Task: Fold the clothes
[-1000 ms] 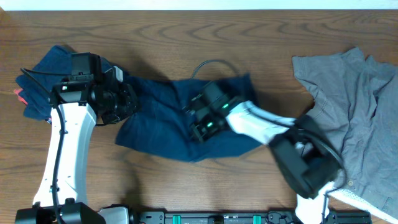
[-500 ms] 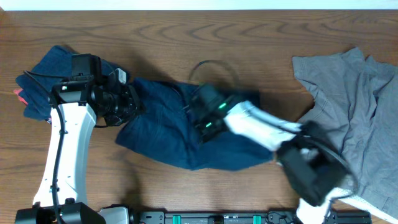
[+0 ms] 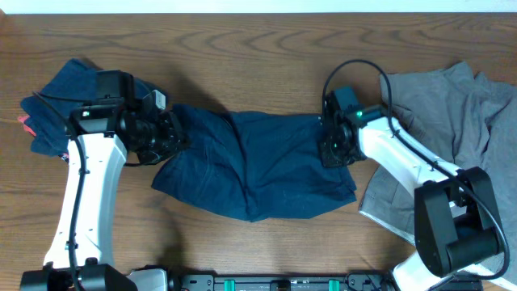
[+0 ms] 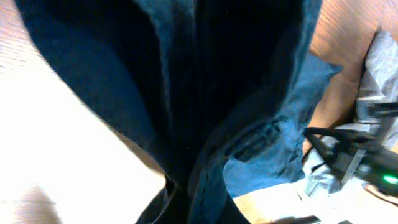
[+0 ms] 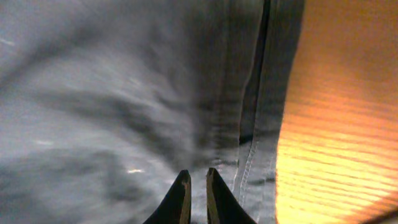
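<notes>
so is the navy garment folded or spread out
Spread out, not folded: the navy garment lies stretched wide and rumpled between the left claw and the right claw.

**Operator:** Left side?

**Inspector:** Your left arm (image 3: 81, 194) rises from the near edge, its wrist turned inward. The left gripper (image 3: 172, 134) is raised, pointing toward the middle. Its fingers are hidden in the wrist view, but it appears clamped on the dark blue cloth (image 3: 258, 166).

**Operator:** And the right?

**Inspector:** Your right arm (image 3: 396, 153) reaches inward from its base, elbow bent. The right gripper (image 5: 196, 186) points down, fingers drawn nearly together with only a sliver between the tips.
</notes>
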Robot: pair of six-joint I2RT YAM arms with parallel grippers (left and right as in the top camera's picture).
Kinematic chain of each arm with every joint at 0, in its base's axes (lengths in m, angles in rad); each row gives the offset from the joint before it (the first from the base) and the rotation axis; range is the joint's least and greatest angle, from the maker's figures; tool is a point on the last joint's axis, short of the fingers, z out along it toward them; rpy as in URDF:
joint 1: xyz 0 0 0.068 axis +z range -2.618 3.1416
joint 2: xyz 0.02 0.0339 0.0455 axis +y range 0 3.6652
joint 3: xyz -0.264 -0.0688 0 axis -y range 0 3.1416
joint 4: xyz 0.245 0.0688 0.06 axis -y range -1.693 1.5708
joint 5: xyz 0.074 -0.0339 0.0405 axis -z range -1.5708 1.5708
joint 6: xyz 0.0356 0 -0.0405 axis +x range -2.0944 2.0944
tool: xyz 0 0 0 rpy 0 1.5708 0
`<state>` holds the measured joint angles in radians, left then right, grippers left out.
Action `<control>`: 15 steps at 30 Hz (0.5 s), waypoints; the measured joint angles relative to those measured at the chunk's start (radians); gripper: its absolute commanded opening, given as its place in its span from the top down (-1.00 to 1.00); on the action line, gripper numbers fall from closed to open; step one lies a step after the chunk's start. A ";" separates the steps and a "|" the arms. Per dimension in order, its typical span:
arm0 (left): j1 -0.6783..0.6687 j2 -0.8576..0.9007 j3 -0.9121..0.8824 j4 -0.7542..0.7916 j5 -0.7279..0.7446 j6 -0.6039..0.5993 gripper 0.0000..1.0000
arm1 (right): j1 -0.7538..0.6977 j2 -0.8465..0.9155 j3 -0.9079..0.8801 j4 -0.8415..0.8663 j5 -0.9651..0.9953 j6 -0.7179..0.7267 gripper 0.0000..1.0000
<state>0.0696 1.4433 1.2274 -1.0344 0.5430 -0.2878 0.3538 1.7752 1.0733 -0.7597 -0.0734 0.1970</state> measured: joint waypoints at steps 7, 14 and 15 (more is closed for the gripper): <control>-0.189 0.000 0.000 0.113 0.030 -0.104 0.88 | 0.010 -0.023 -0.131 0.138 -0.003 0.000 0.80; -0.457 0.000 0.000 0.301 0.008 -0.293 0.88 | 0.042 -0.037 -0.151 0.155 0.000 0.032 0.80; -0.497 0.000 0.000 0.316 -0.014 -0.320 0.88 | 0.051 -0.037 -0.151 0.155 0.000 0.041 0.79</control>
<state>-0.4278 1.4437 1.2278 -0.7185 0.5289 -0.6083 0.4046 1.7378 0.9218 -0.6048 -0.0731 0.2379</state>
